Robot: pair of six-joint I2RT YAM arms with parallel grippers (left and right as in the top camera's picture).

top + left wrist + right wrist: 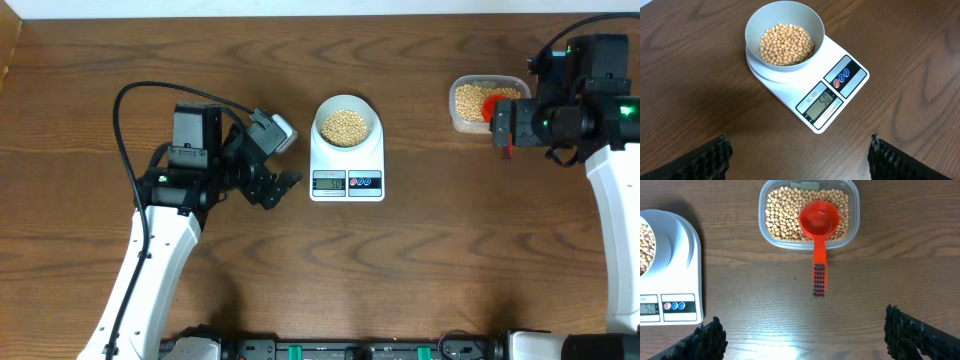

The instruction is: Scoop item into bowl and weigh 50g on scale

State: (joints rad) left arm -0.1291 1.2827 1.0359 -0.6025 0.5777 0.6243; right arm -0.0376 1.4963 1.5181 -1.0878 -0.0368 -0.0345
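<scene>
tub (855,215): clear plastic | scoop (818,222): red, head in tub | table (765,315): wood

A robot lab.
White robot arms (150,262) and a thin black cable (119,130), upper left, on a brown wooden table (420,275).

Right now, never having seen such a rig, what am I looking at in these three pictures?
Two robot arms work at a wooden table. One picture looks down from above; the other two come from a camera on each wrist. The left claw and right claw are both open and hold nothing. A bowl of soybeans sits on a white kitchen scale. Farther right, a clear plastic tub holds more, with a red scoop resting in it.
</scene>
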